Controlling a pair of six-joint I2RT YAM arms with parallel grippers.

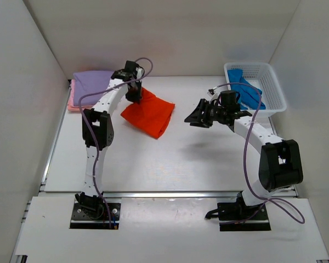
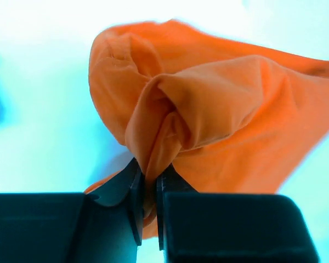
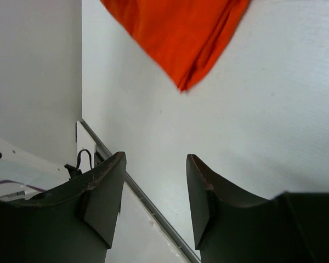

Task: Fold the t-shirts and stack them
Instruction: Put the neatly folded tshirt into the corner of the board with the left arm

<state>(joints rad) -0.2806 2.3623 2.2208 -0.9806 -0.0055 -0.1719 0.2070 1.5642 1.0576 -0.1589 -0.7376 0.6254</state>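
Note:
An orange-red t-shirt [image 1: 149, 115] lies folded at the middle of the table, its back left corner lifted. My left gripper [image 1: 134, 96] is shut on that corner; in the left wrist view a bunched fold of the orange-red t-shirt [image 2: 208, 115] runs down between the fingers [image 2: 132, 189]. My right gripper [image 1: 196, 118] hovers open to the right of the shirt, nothing between its fingers [image 3: 107, 192]; the shirt's corner [image 3: 181, 38] shows beyond them. A lavender t-shirt [image 1: 92, 81] lies on a pink t-shirt [image 1: 72, 102] at the back left. A blue t-shirt [image 1: 247, 92] sits in the basket.
A white mesh basket [image 1: 274, 82] stands at the back right. White walls close in the table on the left, back and right. A metal rail [image 1: 153, 193] runs along the table's near edge, in front of the arm bases.

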